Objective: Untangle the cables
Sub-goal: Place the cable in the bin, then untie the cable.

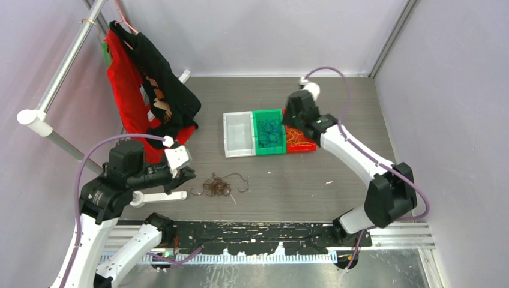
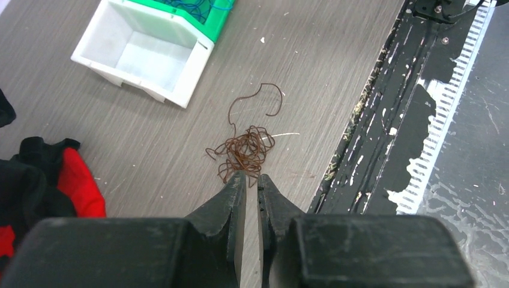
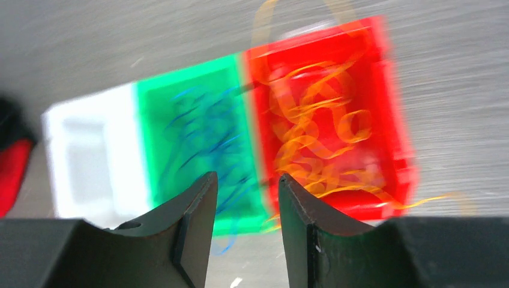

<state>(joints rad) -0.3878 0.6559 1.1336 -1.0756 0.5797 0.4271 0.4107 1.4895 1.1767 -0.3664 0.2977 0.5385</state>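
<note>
High above table, left gripper (image 2: 252, 177) nearly closed

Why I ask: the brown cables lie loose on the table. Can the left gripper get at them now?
Probably yes. The left gripper is high up, well short of the brown cables, only open air between and nothing over them; its nearly shut fingers would need opening first.

Brown cables (image 2: 243, 150); white, green, red bins (image 1: 268, 111)
</note>
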